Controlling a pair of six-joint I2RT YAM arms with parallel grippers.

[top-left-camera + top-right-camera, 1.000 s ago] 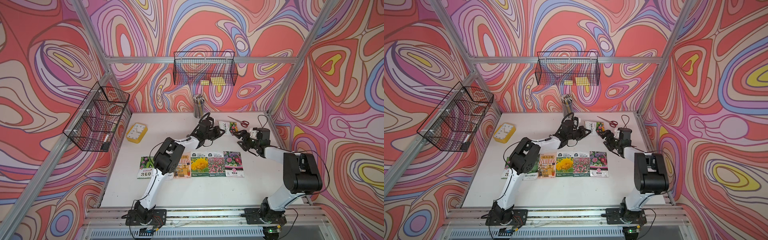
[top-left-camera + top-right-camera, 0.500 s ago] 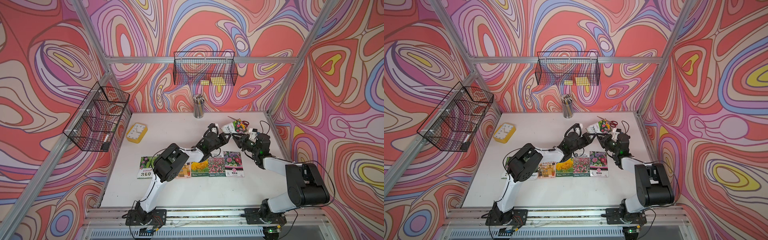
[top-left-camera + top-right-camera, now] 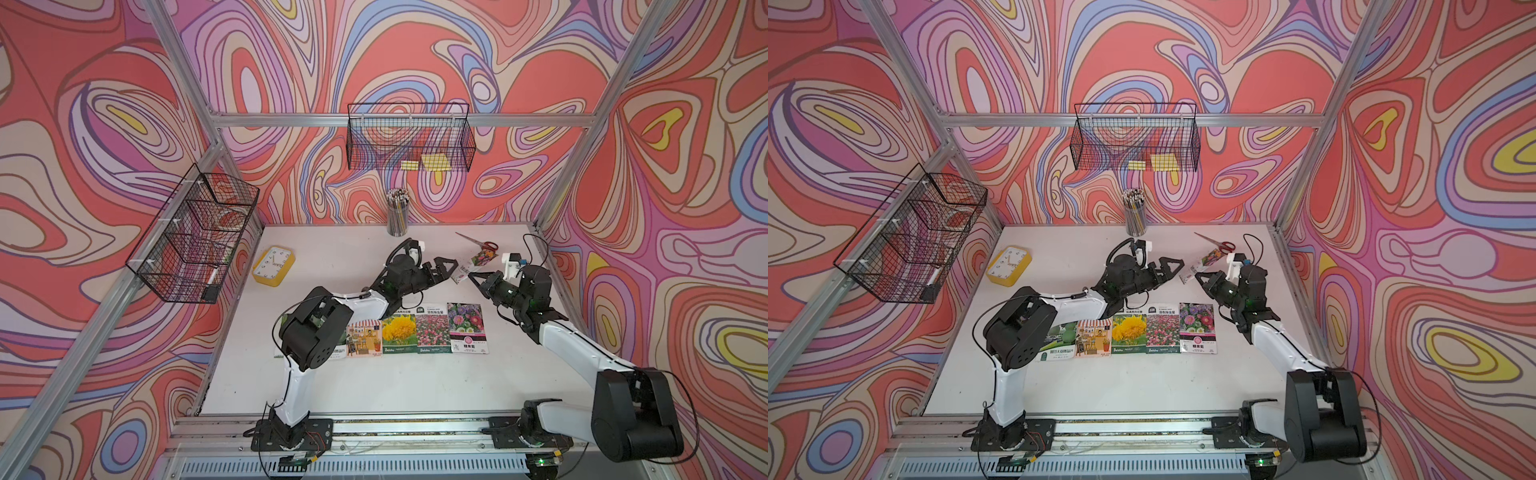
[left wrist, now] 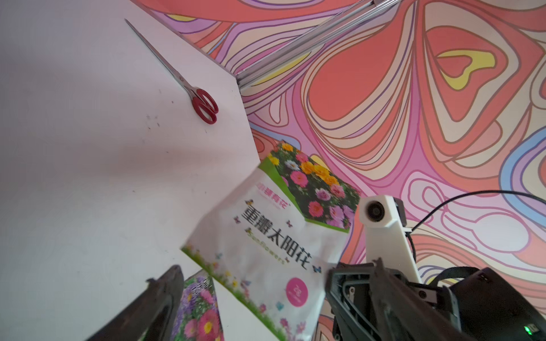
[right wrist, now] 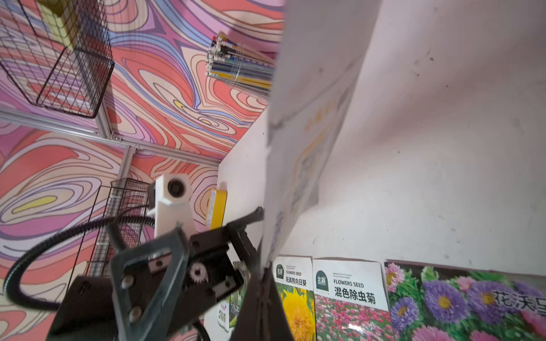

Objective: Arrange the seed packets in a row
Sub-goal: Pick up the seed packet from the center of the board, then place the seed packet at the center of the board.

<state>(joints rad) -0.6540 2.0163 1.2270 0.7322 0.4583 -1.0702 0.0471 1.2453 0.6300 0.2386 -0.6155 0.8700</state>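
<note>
- Your right fingers point(image 3: 473, 276) are pinched shut on a side edge of the white flower packet point(image 3: 478, 262). They hold it tilted in the air over the far right part of the tabletop point(image 3: 332, 386), just on the near side of the scissors point(image 3: 478, 243).
- Your left fingers point(image 3: 445, 262) stand wide apart with nothing between them, right beside the packet's lower end. You cannot tell from either top view whether a tip touches it.
- In the left wrist view the white flower packet point(image 4: 274, 236) shows you its front. It has a white panel with dark print, a round pink mark and a flower picture at the far end. The right fingers point(image 4: 339, 280) clamp its edge, and one left finger point(image 4: 161, 295) sits off to the side.
- In the right wrist view you see the packet's pale back point(image 5: 304, 133) almost edge-on, rising from the closed right fingers point(image 5: 257, 307). The spread left fingers point(image 5: 246, 218) are next to it.
- Five more packets lie flat, side by side, in a row across the middle of the tabletop.
- From the left edge the row runs:
  - gourd packet point(image 3: 1059, 338), partly hidden under your left arm
  - shopfront packet point(image 3: 1093, 338)
  - sunflower packet point(image 3: 1128, 332)
  - pink-bloom packet point(image 3: 1163, 332)
  - aster packet point(image 3: 1198, 328), at the right end
- The yellow clock point(image 3: 274, 266) lies near the left edge, and the pencil cup point(image 3: 397, 216) stands at the far edge.
</note>
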